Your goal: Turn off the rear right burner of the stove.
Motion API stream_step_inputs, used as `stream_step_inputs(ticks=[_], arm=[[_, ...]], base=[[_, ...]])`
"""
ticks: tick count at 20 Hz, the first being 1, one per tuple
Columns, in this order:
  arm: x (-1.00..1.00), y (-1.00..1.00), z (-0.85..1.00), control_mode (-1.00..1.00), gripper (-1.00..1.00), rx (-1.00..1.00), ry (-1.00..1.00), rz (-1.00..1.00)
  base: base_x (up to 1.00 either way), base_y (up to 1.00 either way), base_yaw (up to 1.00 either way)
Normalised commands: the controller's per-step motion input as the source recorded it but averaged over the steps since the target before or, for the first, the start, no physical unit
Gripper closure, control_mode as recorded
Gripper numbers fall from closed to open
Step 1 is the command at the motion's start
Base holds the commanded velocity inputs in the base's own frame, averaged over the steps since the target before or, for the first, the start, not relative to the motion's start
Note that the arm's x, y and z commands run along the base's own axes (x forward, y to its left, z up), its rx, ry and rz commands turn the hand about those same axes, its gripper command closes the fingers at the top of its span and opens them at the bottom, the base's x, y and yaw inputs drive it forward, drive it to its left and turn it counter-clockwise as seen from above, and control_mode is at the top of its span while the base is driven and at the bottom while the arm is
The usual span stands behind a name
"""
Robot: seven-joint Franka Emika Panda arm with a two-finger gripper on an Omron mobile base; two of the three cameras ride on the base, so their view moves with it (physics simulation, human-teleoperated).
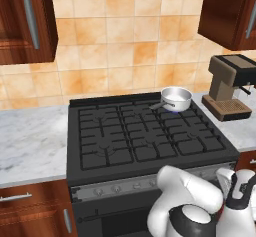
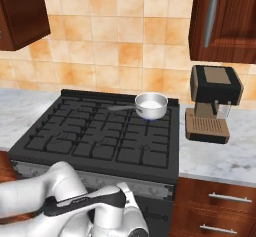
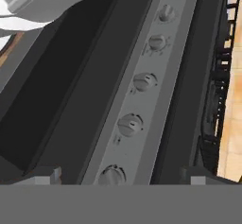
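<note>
rear right burner (image 1: 176, 107) mostly hidden under the saucepan (image 1: 176, 99), blue flame visible beneath it. knob strip (image 3: 142, 83) cut off top and bottom in hand view, knob markings too small to read. gripper fingertips barely clear the bottom edge, jaw state unclear.

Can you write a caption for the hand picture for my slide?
Looking along the stove front: a row of round knobs runs down its grey strip, beside the dark oven door.

Stove (image 3: 85, 100) front ran diagonally across the hand view; six round knobs (image 3: 130, 124) lined its grey strip (image 3: 156, 90), black grates (image 3: 215, 100) along the right edge.
</note>
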Motion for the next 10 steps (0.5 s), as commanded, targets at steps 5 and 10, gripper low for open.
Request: stream_step_inputs(ticks=[5, 10], arm=[[0.12, -0.09, 0.0, -1.0, -1.0, 0.19, 0.0, 0.0], [0.46, -0.1, 0.0, -1.0, -1.0, 0.14, 0.01, 0.0]], base=[[0.0, 0.0, 0.0], [0.0, 0.0, 0.0]])
